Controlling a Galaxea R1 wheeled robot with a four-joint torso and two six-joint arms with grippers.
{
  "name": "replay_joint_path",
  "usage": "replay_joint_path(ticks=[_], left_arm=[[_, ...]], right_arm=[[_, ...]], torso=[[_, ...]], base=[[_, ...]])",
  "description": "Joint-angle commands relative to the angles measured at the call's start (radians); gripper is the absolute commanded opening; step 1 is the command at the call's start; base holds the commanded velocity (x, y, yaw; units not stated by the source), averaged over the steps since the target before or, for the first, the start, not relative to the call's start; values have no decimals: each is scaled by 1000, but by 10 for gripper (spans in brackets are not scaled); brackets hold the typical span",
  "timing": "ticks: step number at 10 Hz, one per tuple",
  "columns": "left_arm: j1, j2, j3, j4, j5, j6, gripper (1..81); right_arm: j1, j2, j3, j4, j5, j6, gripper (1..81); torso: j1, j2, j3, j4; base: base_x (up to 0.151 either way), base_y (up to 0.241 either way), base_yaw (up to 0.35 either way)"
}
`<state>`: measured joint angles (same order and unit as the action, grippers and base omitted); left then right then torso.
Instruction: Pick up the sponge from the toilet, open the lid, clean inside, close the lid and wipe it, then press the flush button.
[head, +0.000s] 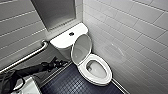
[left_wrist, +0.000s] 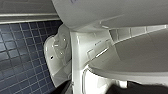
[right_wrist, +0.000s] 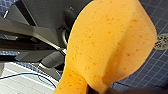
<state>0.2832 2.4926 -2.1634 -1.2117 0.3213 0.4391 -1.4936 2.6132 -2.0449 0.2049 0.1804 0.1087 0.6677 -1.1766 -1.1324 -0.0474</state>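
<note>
The white toilet stands in the corner with its lid raised and leaning back against the tank. The bowl is uncovered, ringed by the seat. A round flush button sits on top of the tank. My left gripper is open and empty, low beside the toilet's left side, just short of the lid's edge. From the left wrist view I see the toilet's base and the tank's underside close up. The orange sponge is large in the right wrist view, with my right gripper shut on its lower end.
A metal grab bar runs along the white tiled left wall. Another tiled wall closes in on the right of the toilet. The floor is dark blue small tile, with a round drain in it. A white fixture edge lies beneath my left arm.
</note>
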Motion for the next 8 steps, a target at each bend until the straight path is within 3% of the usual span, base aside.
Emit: replay_joint_path(ticks=[1, 8], left_arm=[[-169, -35, -3, -66, 76, -3, 811], [-209, 71, 22, -108, 85, -20, 811]], right_arm=[[-34, -20, 13, -15, -93, 0, 10], [-31, -16, 11, -13, -91, 0, 10]], torso=[[0, 0, 0, 0], [0, 0, 0, 0]], base=[[0, 0, 0], [0, 0, 0]])
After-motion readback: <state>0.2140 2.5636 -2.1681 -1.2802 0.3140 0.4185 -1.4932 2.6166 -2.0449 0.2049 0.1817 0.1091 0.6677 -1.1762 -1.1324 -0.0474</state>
